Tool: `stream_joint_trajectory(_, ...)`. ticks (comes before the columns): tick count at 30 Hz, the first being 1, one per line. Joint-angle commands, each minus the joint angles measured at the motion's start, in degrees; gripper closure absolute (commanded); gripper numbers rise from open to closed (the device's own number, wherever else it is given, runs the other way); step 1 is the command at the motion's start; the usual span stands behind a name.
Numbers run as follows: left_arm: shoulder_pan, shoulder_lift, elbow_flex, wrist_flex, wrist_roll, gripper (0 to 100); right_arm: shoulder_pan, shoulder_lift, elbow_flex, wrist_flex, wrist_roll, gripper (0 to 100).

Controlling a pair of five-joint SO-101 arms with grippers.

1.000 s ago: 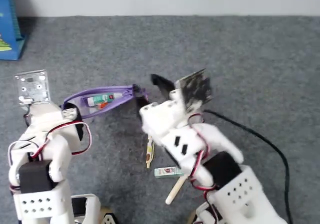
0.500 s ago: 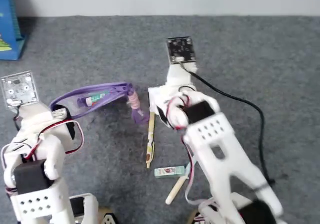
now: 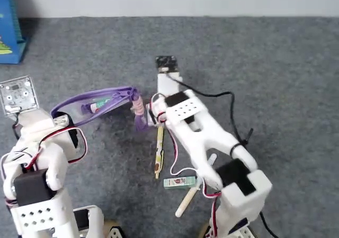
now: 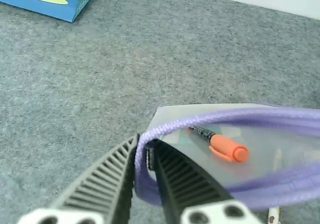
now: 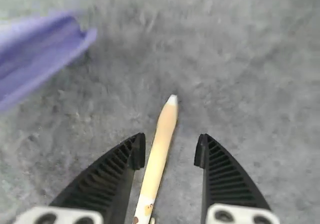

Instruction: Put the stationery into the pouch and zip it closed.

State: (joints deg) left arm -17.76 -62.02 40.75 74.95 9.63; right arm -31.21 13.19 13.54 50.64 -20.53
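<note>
The left pincer (image 4: 144,154) grips the open pouch (image 4: 235,116) by its rim, an orange-capped pen (image 4: 220,145) inside. The right pincer (image 5: 167,146), jaws apart, straddles a pencil (image 5: 164,129).

No lettering is legible; the print on the small green-and-white rectangular packet (image 3: 179,182) is too small to read.

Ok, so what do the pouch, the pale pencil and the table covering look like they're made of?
The pouch looks like clear, slightly frosted soft plastic, since the orange-capped marker shows through it; its purple edging seems to be woven fabric tape. The pencil is probably wood with a pale, matte finish, tapering to a point. The table covering looks like grey felt or short-pile carpet, given its fuzzy, mottled texture.
</note>
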Motion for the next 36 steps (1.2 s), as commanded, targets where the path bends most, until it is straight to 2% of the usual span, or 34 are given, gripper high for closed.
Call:
stream_joint_trajectory(1, -0.53, 0.18, 0.13, -0.62, 0.26, 99, -0.22, 0.66, -4.92, 0.31, -0.62, 83.0)
stream_joint_trajectory(11, -0.62, 0.18, 0.75, -0.7, 0.26, 99, 0.04, 8.13, -8.97, 0.4, -0.26, 83.0)
stream_joint_trajectory(14, -0.62, 0.18, 0.75, -0.7, 0.18, 99, 1.01, 11.21, -10.55, 0.4, 2.02, 83.5)
stream_joint_trajectory(16, -0.62, 0.18, 0.75, -0.7, 0.18, 99, 1.36, 12.97, -11.78, 0.4, 3.08, 87.5)
stream_joint_trajectory(19, -0.62, 0.18, 0.75, -0.7, 0.18, 99, 2.59, 14.02, -13.27, 0.4, 3.96, 98.8)
stream_joint_trajectory(20, -0.62, 0.18, 0.75, -0.7, 0.18, 99, 3.03, 13.93, -13.36, 0.48, 4.4, 99.5)
stream_joint_trajectory(24, -0.62, 0.18, 0.75, -0.7, 0.18, 99, 4.53, 10.86, -13.54, 4.79, 8.18, 99.2)
stream_joint_trajectory(36, -0.35, 0.18, 0.75, -0.97, 0.18, 99, 4.7, -9.54, -13.1, 22.02, 8.62, 99.1)
